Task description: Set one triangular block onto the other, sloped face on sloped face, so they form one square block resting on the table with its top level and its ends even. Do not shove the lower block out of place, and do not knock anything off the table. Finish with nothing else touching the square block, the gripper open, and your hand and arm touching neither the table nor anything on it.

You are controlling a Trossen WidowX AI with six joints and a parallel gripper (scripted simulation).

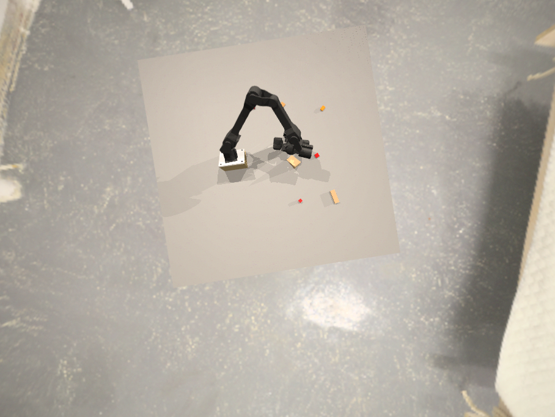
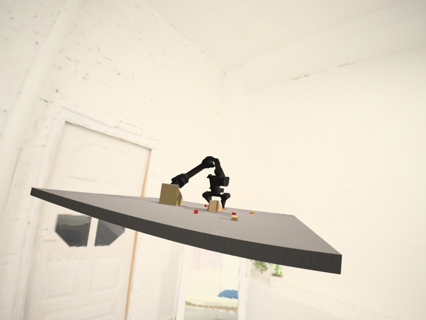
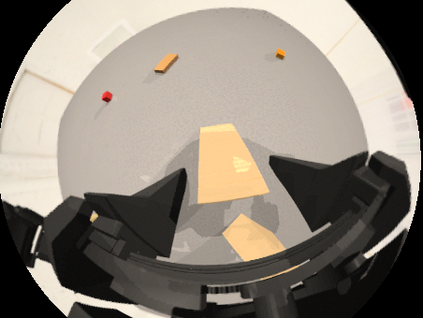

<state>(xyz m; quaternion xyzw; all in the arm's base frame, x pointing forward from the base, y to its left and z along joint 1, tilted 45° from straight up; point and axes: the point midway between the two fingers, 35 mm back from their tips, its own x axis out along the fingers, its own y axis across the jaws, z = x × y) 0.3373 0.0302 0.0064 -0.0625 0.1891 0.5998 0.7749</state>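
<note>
hanging low with its fingers wide apart and holding nothing, the hand [image 3: 226, 186] sits over the near block [image 3: 227, 162] on the surface [image 1: 269, 233], ready to grab it, the other block [image 1: 334, 196] close beside it.

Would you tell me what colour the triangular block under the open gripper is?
The triangular block is light orange-tan, like pale wood; the wrist view shows it best.

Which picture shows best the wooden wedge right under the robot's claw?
The wrist view: the triangular block fills the middle of it, its tan sloped face lying between the two fingers of the open gripper. The exterior view shows it small, from the side, beneath the gripper. In the top view the arm partly hides it.
</note>
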